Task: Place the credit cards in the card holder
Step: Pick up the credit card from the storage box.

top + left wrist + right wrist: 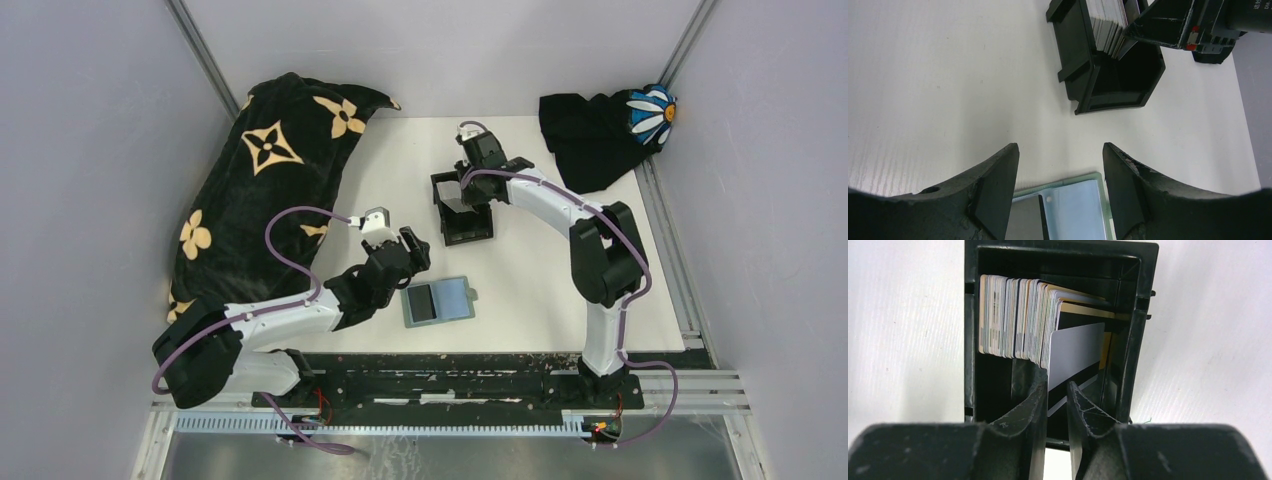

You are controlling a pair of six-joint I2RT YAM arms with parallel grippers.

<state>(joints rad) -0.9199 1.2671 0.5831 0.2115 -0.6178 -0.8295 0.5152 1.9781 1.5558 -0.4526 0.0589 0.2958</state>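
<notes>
Closing on one card (pixel 1078 347) in holder (pixel 1134 340), right end effector (pixel 1058 386), left end effector (pixel 1060 156) spread, empty

A black blanket with tan flowers (pixel 260 190) lies bunched at the white table's (pixel 540 270) far left; a black daisy cloth (pixel 590 135) lies far right.

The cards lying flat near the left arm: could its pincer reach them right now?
Probably yes. The left pincer hangs open above the table near those cards, with nothing between; the right pincer is closing on a white card away in the card holder.
</notes>
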